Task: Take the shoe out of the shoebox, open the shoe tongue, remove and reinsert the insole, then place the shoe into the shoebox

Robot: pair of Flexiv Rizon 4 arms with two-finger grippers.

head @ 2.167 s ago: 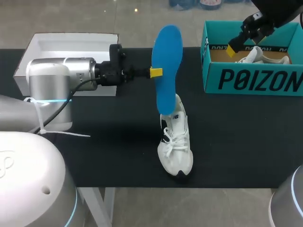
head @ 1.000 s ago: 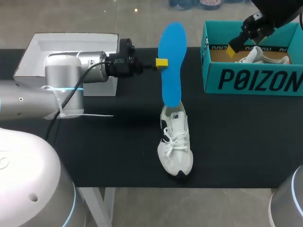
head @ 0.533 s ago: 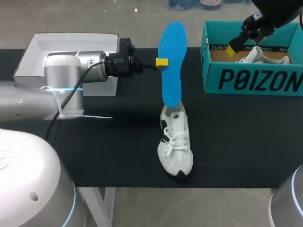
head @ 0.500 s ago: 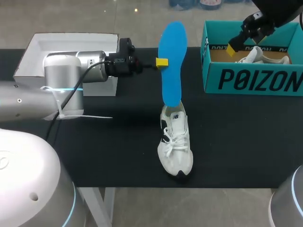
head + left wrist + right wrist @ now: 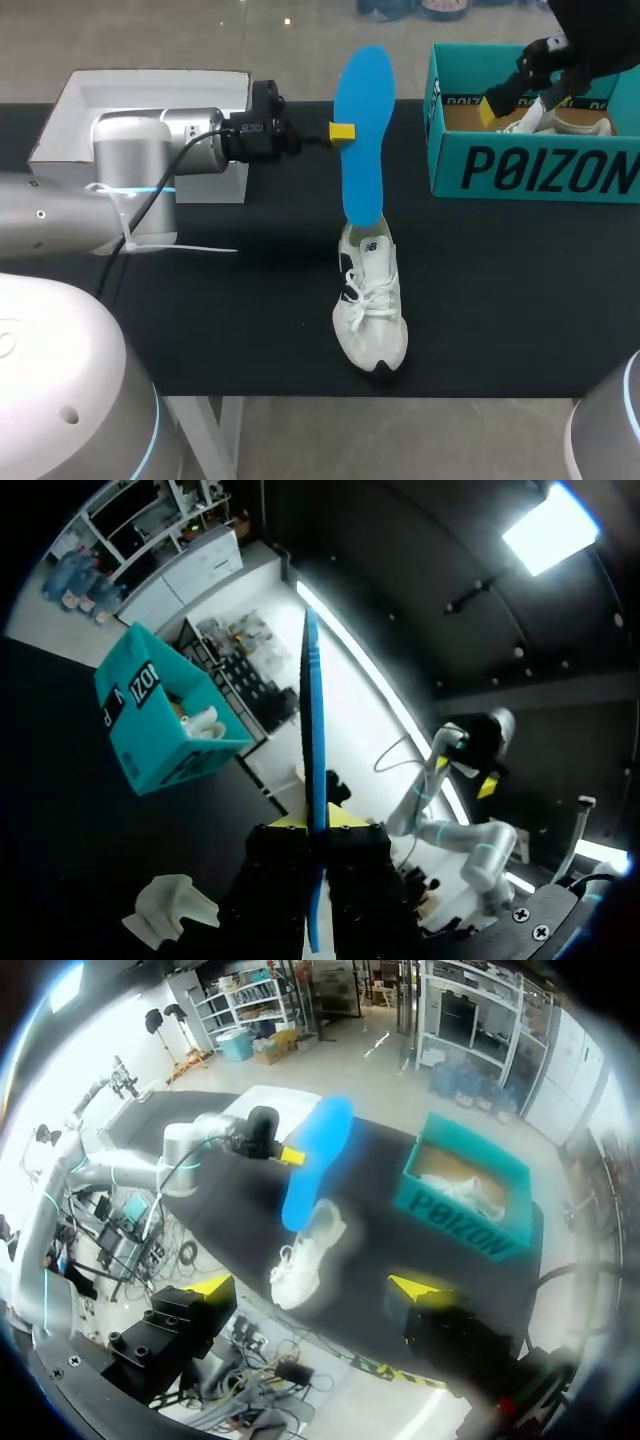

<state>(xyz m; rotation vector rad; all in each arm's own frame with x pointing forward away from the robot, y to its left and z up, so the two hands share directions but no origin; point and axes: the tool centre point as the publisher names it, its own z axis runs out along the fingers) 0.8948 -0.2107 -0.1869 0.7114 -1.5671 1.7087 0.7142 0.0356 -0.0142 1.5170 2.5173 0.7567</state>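
So the left claw is clamped on the blue insole, upright over the white shoe; right claw spread wide above the shoebox.

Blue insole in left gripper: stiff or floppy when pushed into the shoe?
Probably semi-stiff: the blue insole stands nearly straight though the left gripper pinches it only at one edge. Edge-on in the left wrist view it looks thin, so likely light and apt to bow if its tip jams in the white shoe.
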